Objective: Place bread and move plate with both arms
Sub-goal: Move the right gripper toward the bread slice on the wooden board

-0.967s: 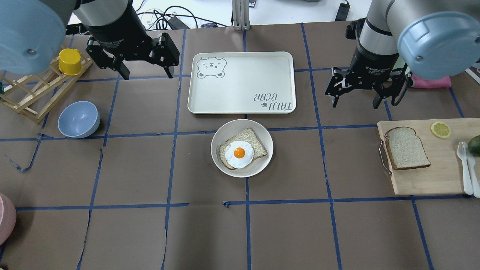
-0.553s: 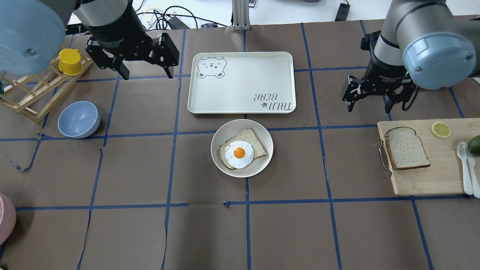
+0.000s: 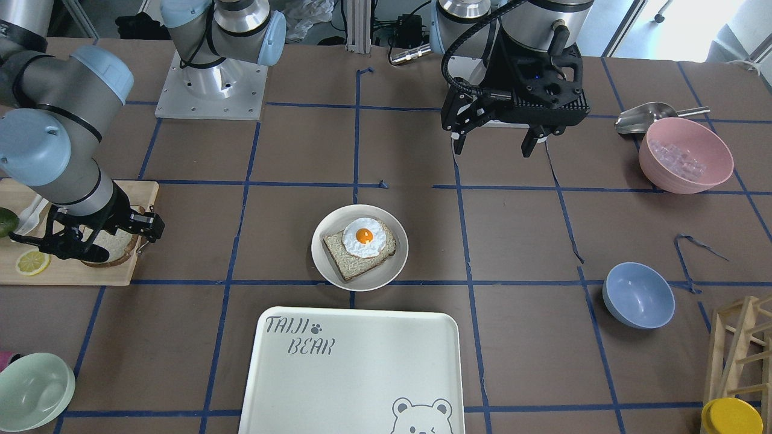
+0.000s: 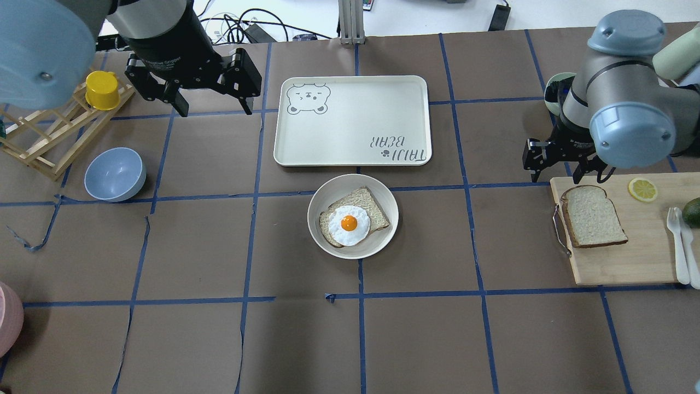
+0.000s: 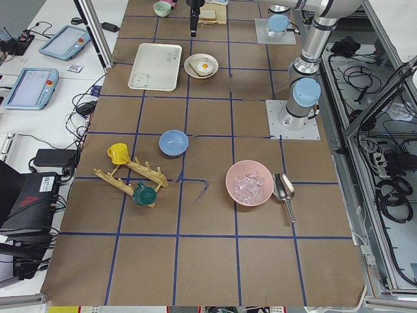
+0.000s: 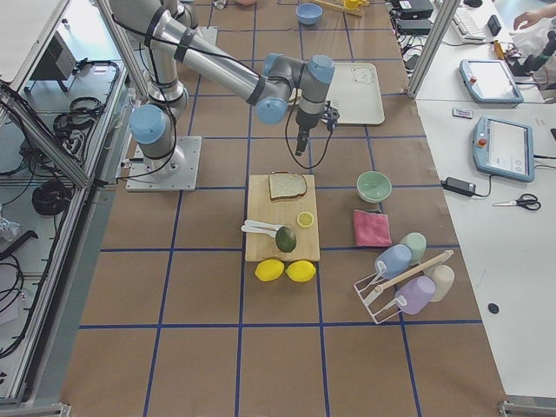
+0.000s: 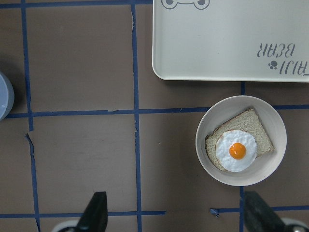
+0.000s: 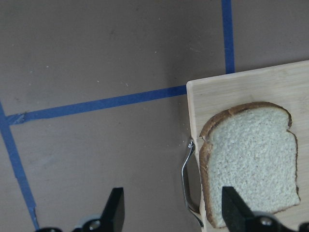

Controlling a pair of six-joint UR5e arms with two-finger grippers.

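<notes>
The bread (image 4: 593, 216) lies flat on a wooden cutting board (image 4: 618, 262) at the right; it also shows in the right wrist view (image 8: 251, 159). The plate (image 4: 328, 191) sits mid-table and holds a second slice with a fried egg (image 4: 349, 223); it also shows in the front view (image 3: 386, 271) and the left wrist view (image 7: 217, 116). My right gripper (image 4: 555, 178) is open and empty over the board's far left corner, just beyond the bread (image 8: 174, 208). My left gripper (image 4: 216, 111) is open and empty, high at the far left (image 7: 176, 217).
A bear-printed tray (image 4: 353, 120) lies just beyond the plate. A blue bowl (image 4: 115, 174) and a wooden rack with a yellow cup (image 4: 102, 90) stand at the left. A lemon slice (image 4: 642, 189), white cutlery (image 4: 681, 241) and an avocado (image 4: 693, 210) share the board.
My right arm has swung right and nearer, bringing its open gripper from the bare table to the board's corner by the bread. The left arm has not moved.
</notes>
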